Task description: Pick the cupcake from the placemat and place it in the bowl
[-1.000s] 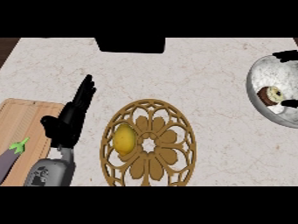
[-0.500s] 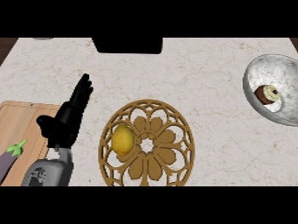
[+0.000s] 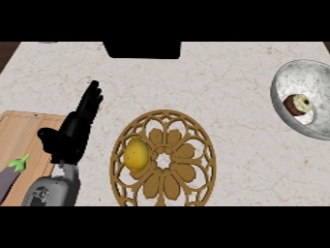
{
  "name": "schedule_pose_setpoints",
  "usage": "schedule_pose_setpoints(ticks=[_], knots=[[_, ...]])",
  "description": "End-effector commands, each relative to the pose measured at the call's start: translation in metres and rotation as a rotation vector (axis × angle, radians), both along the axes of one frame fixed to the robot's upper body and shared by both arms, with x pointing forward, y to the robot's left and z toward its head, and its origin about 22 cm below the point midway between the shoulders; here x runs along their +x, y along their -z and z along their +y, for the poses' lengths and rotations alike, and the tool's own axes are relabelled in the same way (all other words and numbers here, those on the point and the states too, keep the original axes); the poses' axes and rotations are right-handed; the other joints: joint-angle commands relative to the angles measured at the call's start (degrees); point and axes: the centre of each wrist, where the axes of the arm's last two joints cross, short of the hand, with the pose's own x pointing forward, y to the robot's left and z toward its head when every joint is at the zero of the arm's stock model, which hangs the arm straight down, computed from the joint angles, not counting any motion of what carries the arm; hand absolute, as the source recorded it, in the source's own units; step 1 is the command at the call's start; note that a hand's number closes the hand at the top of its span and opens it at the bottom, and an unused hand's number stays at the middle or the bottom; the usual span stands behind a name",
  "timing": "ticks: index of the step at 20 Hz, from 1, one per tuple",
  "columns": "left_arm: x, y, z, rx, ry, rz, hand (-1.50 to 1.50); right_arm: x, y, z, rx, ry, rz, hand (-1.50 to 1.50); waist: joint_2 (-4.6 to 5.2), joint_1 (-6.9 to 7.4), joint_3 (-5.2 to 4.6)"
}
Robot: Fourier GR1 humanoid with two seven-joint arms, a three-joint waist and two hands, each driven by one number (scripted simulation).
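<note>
Cupcake sits inside the marbled bowl; left hand rests with fingers straight, holding nothing.

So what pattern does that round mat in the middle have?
The round golden-brown placemat has an openwork flower pattern, seen in the head view.

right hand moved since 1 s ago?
Yes. It was over the bowl around the cupcake, then withdrew off the view's right edge. Now it is out of view; the cupcake sits alone in the bowl.

No readable text, no labels, brands, numbers or signs anywhere
</note>
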Motion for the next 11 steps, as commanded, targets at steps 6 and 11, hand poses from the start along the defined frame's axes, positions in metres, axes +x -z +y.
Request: schedule_pose_setpoints(ticks=[6,11], knots=[[0.002,-0.001,-0.002,0.008,0.004,-0.014,0.0,-0.025,0.007,-0.022,0.142,-0.213,0.013,-1.5,0.28,0.12,0.18],[0.002,0.005,0.012,0.016,-0.006,-0.004,0.0,-0.036,0.013,-0.028,0.136,-0.215,-0.002,-1.5,0.37,-0.1,0.23]])
